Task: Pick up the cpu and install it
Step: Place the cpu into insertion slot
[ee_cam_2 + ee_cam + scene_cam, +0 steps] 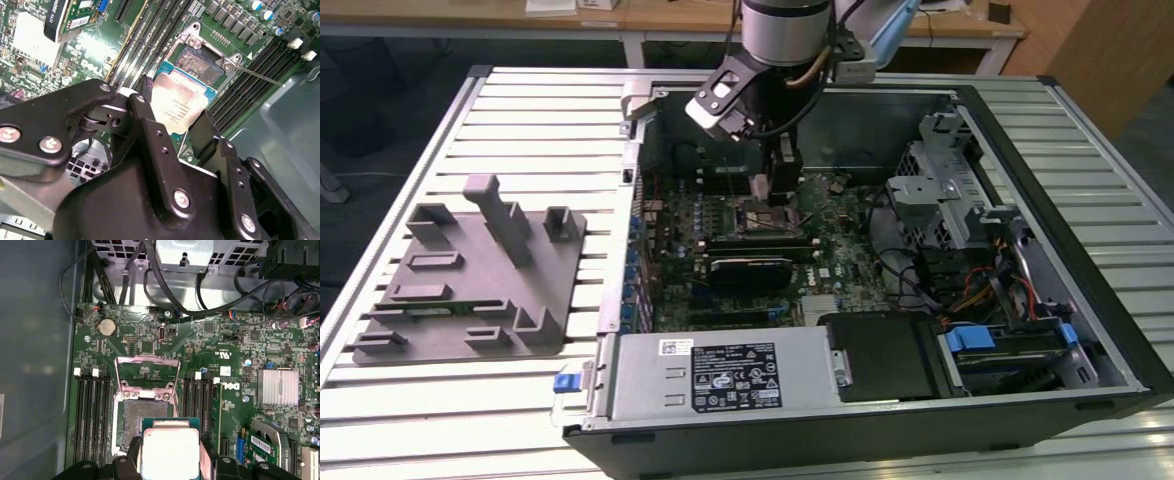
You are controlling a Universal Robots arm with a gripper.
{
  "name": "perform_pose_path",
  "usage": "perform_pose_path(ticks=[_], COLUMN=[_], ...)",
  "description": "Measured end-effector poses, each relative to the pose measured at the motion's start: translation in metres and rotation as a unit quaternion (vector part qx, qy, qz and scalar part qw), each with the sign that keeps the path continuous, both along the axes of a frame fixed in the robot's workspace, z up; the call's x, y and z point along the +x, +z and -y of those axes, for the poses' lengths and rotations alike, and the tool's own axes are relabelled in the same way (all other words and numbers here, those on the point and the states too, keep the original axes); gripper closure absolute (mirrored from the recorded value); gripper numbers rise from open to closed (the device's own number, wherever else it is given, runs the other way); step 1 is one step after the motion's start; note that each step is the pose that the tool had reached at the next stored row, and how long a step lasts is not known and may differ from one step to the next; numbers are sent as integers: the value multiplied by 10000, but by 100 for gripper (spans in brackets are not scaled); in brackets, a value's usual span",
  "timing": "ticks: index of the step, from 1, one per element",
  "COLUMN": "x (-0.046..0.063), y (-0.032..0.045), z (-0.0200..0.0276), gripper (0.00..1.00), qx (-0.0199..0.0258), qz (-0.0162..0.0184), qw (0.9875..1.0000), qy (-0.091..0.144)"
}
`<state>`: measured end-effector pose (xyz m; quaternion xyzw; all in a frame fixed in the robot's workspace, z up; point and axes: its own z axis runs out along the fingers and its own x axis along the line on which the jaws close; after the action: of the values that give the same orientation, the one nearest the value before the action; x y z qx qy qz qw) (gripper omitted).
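Between the 2 black metal fingers (206, 135) of my gripper (174, 102), the cpu (170, 452) is pinched by opposite edges: a flat square with a shiny silver top and a thin darker rim. Just beyond it lies the open socket (135, 420), a dark square bed in a metal frame, its bracket (147, 360) hinged up. Black memory slots (92, 415) flank it on the green motherboard (200, 340). Farther off, on the ribbed metal tabletop (520, 120), stands a grey plastic tray (467, 280) with upright posts.
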<state>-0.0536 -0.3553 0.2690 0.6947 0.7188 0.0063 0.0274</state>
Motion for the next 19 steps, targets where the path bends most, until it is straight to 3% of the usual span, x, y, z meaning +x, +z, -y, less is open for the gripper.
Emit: perform_pose_path(ticks=[19], x=[0], y=[-189], z=[0], gripper=[46], qx=[0], qz=[0], qw=[10000], qy=[0])
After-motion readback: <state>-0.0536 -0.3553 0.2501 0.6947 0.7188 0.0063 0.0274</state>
